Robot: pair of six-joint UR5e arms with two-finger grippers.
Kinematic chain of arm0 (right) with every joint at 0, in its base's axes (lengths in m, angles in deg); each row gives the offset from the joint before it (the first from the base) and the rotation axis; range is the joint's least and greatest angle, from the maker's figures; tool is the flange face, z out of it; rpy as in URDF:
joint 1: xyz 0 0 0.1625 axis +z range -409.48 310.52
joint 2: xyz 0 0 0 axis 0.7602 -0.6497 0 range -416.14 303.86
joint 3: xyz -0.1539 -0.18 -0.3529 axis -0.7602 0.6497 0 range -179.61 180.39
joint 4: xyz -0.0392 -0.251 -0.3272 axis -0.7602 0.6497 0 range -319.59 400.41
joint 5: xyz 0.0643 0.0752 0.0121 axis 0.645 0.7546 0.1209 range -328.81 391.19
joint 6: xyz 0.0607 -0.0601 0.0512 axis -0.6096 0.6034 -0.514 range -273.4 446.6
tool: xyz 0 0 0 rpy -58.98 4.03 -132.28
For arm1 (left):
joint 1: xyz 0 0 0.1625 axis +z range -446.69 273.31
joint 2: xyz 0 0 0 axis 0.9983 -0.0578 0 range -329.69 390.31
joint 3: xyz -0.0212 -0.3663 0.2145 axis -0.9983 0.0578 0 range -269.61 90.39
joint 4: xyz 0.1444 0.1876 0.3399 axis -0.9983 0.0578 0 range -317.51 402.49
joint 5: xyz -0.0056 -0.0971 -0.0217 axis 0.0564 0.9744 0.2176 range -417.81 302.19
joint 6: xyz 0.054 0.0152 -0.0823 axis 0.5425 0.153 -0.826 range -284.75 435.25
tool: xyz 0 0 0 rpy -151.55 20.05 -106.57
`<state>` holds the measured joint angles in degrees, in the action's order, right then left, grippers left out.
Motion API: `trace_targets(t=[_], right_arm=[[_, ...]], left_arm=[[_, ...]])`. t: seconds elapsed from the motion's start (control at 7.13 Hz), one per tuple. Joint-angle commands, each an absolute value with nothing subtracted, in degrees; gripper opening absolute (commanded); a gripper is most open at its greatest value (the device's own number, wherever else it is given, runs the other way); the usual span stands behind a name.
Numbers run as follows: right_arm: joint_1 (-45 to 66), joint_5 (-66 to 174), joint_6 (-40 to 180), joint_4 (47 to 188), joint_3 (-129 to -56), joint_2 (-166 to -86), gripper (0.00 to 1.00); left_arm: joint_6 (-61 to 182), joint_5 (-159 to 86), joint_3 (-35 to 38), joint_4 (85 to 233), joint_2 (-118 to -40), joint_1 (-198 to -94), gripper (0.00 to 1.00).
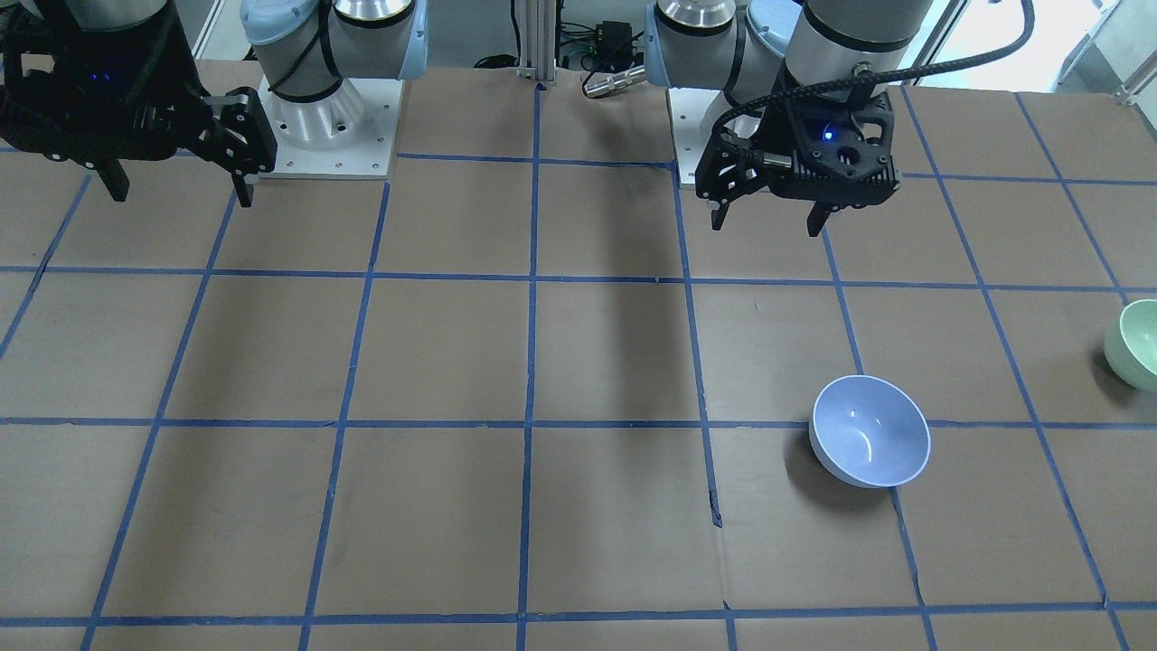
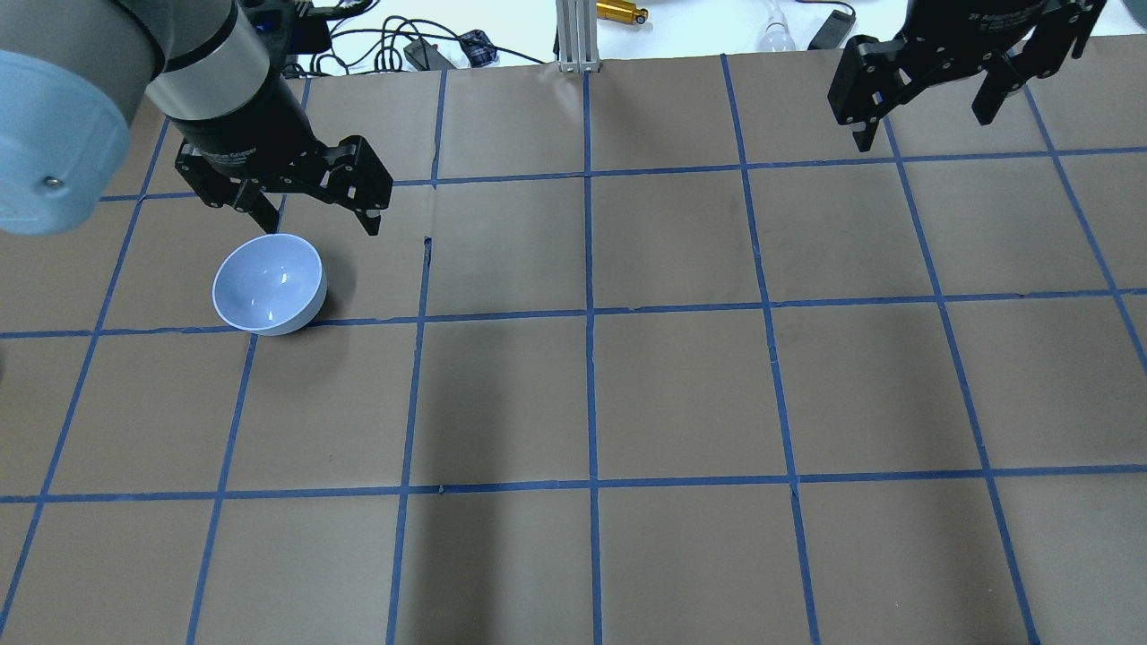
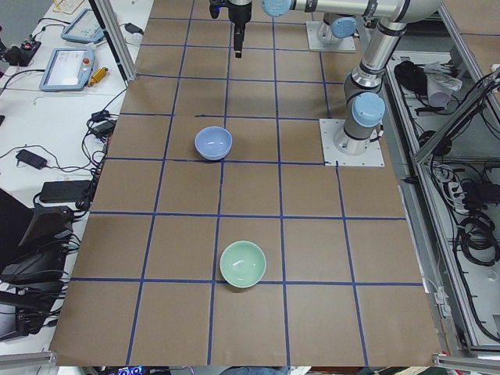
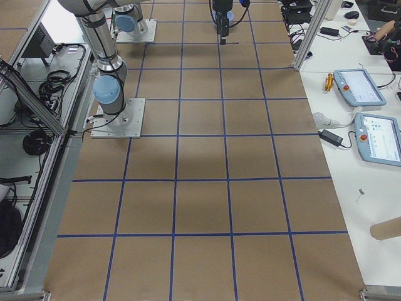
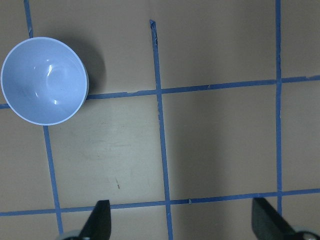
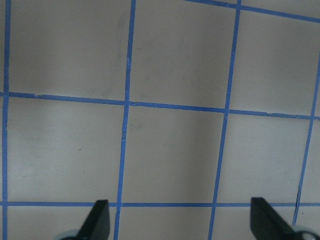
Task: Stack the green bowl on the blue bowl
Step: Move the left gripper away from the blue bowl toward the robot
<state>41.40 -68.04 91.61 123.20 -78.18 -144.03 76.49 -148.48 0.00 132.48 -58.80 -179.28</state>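
The blue bowl stands upright and empty on the brown taped table, on my left side; it also shows in the overhead view, the exterior left view and the left wrist view. The green bowl stands upright near the table's left end, apart from the blue bowl and out of the overhead view. My left gripper is open and empty, held high and off to one side of the blue bowl. My right gripper is open and empty, high over the far right.
Blue tape lines grid the table. The two arm bases are bolted at the robot's edge. A metal post and cables sit beyond the far edge. Teach pendants lie on side benches.
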Motion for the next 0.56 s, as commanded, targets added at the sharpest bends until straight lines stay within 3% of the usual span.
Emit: trace_targets(t=[0.0, 0.42], right_arm=[[41.40, -68.04, 91.61, 123.20, -78.18, -144.03, 1.00], [41.40, -68.04, 91.61, 123.20, -78.18, -144.03, 1.00]], left_arm=[[78.49, -148.42, 0.04, 132.40, -58.29, -179.24, 1.00], [78.59, -148.69, -0.22, 132.57, -58.38, -179.23, 1.00]])
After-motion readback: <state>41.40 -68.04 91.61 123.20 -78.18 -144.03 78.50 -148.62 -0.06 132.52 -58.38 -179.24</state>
